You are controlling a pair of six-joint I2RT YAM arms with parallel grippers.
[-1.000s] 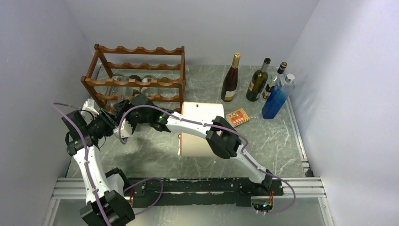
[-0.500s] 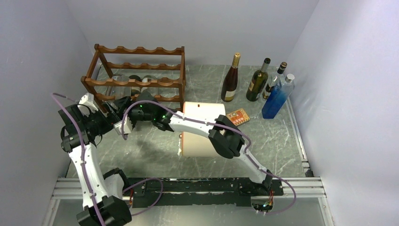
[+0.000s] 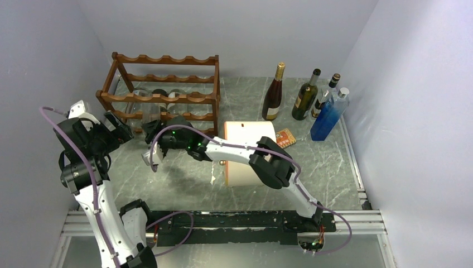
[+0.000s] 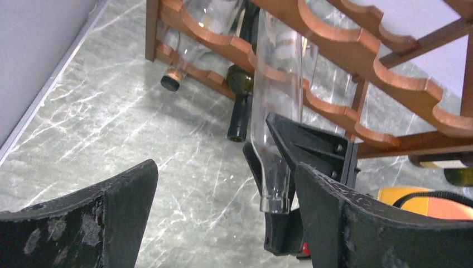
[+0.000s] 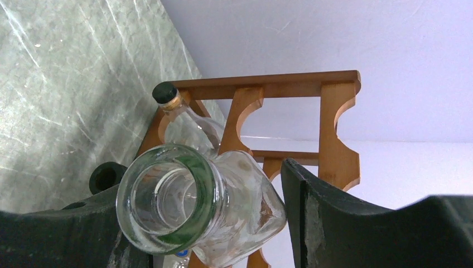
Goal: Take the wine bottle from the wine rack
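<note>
White arms (image 3: 104,199), purple cables (image 3: 89,170) (black fingers (image 4: 72,223), seemingly scuffed).

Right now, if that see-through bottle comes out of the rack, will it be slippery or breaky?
Probably slippery: the clear glass bottle looks smooth and shiny. It seems empty, so likely light, yet glass could crack if dropped. Being squarish, it is unlikely to roll far once off the scalloped wine rack.

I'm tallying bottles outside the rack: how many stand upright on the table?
4, grouped at the back right: a dark red bottle, a green bottle, a dark-capped bottle partly behind the blue bottle. Another could hide behind them.
</note>
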